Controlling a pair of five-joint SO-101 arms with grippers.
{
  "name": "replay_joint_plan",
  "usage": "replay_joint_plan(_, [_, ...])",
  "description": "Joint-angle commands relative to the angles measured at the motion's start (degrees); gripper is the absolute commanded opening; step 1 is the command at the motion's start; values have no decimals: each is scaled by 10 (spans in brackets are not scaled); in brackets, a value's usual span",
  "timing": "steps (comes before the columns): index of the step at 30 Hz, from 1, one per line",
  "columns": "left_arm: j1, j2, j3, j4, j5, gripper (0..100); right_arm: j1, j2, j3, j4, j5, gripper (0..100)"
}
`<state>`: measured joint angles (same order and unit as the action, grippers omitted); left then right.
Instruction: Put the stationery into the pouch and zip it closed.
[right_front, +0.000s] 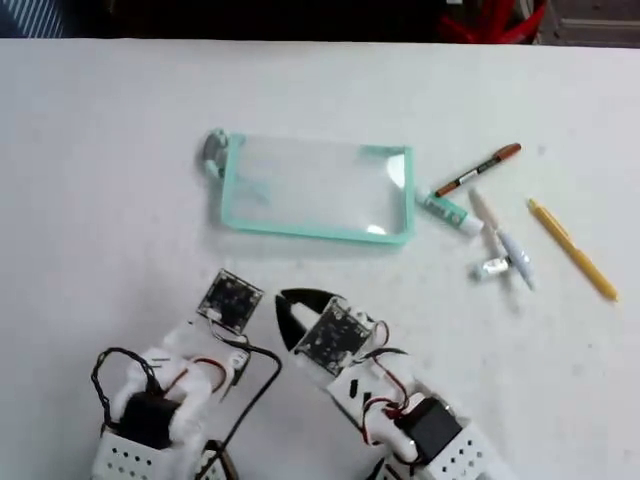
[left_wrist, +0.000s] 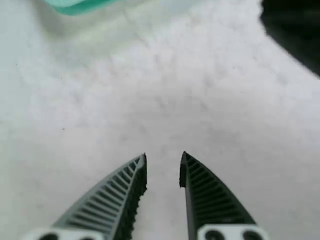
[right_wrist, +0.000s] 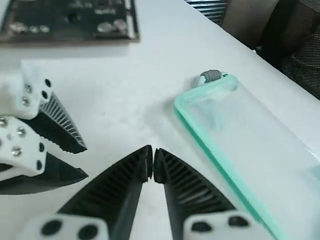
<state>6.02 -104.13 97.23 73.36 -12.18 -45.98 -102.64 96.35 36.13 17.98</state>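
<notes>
A clear pouch with a teal rim (right_front: 310, 232) lies flat in the middle of the table, its grey zipper pull (right_front: 214, 148) at the left end. To its right lie a brown-capped marker (right_front: 478, 170), a teal-and-white glue stick (right_front: 450, 213), a white pen (right_front: 503, 238) and a yellow pen (right_front: 572, 248). Both arms sit at the near edge, short of the pouch. My left gripper (left_wrist: 163, 157) is slightly open over bare table, with nothing between its fingers. My right gripper (right_wrist: 152, 162) is shut and empty, beside the pouch rim (right_wrist: 200, 131) and the left gripper (right_wrist: 86, 161).
A small pale clip-like piece (right_front: 492, 268) lies by the white pen. The left arm's camera board (right_wrist: 70, 20) sits close to the right gripper (right_front: 292, 310). Bare white table lies between the arms and the pouch. Cables trail at the arm bases (right_front: 110, 375).
</notes>
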Motion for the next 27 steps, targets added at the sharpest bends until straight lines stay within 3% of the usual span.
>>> replay_joint_plan(1, [7,-6,-3,1,-2,121,40,-4,5,0,1,18])
replay_joint_plan(17, [5,-6,-3,-8,-3,121,56,-4,5,1,-2,18])
replay_joint_plan(22, [7,-6,-3,-58,-1,121,58,-4,5,1,-3,18])
replay_joint_plan(27, [4,-6,-7,-84,-1,121,120,-4,5,0,-3,66])
